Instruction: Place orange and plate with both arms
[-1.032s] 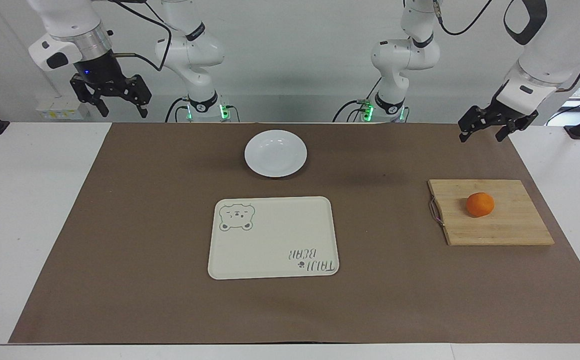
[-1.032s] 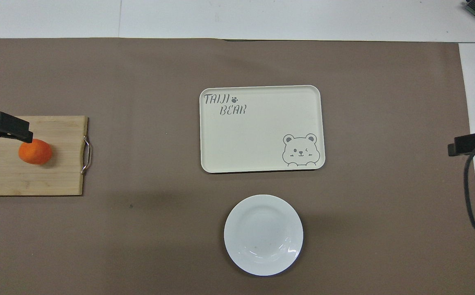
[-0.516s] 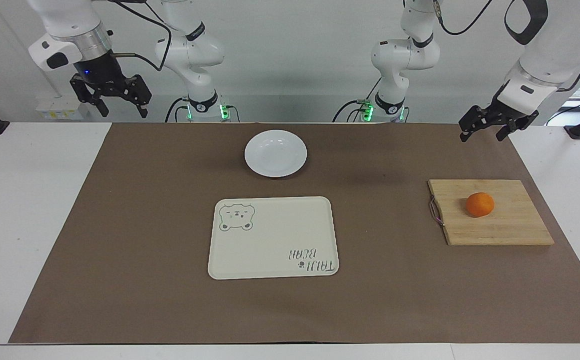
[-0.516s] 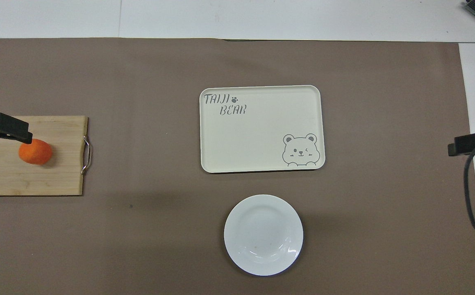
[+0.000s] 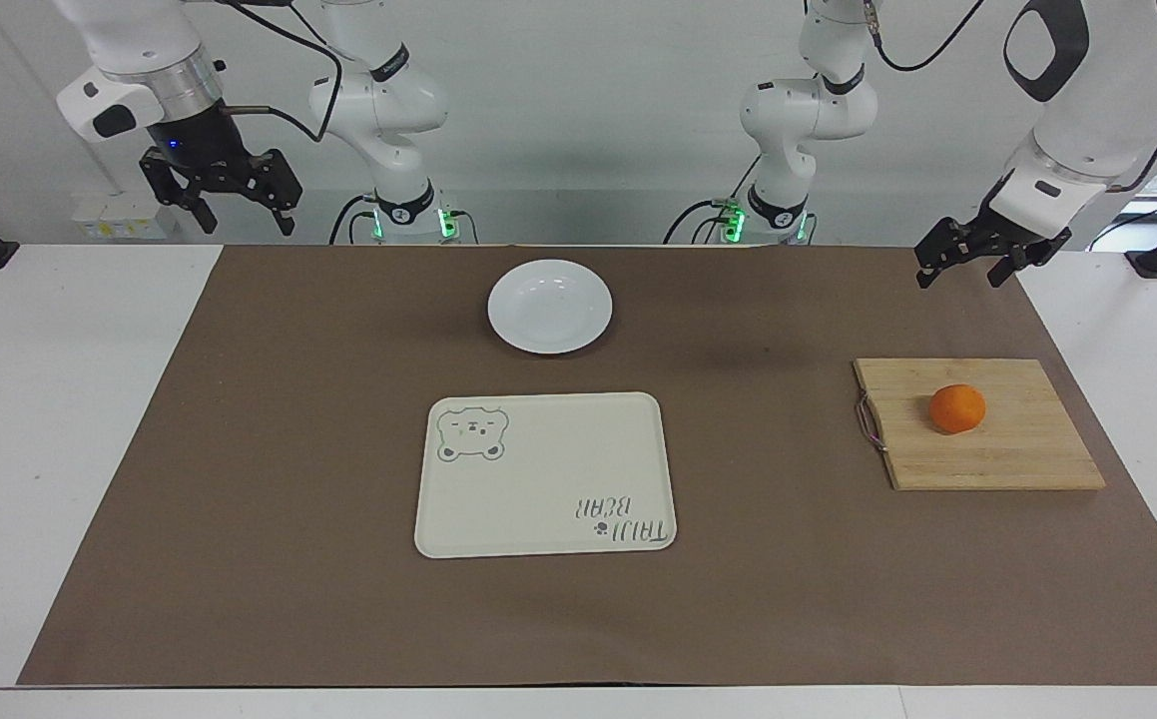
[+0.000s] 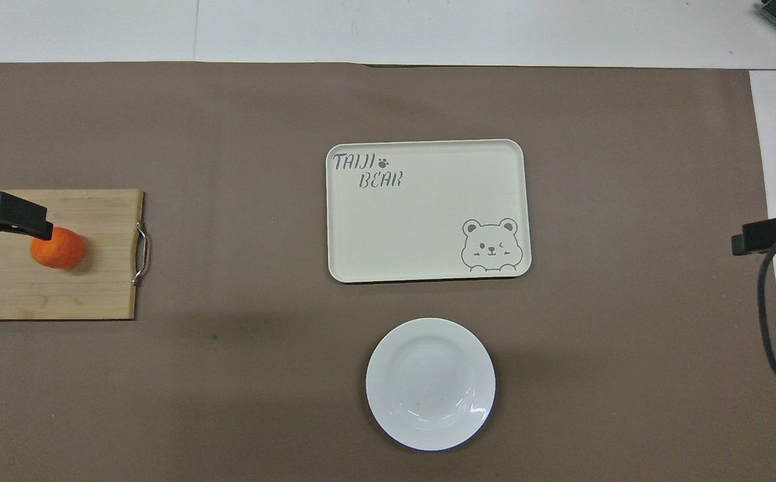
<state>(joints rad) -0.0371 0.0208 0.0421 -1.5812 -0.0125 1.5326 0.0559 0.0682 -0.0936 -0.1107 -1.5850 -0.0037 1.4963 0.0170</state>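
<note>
Left gripper (image 5: 967, 265) raised over the mat's (image 5: 289, 449) edge at the left arm's end, fingers spread, holding nothing; right gripper (image 5: 221, 197) raised at the right arm's end, fingers likewise spread and empty.

Orange (image 5: 957, 408) resting on wooden board (image 5: 997, 459) toward the left arm's end of the table, apart from the left gripper in the facing view, though partly overlapped by a fingertip from overhead. Plate (image 5: 549, 306) lying on the mat near the robots, midway between the two arm bases, nearer to the robots than cream tray (image 5: 545, 474) and just apart from it. Tray bare, printed with a bear and lettering. Metal handle (image 5: 869, 423) on the board's edge toward the tray.
</note>
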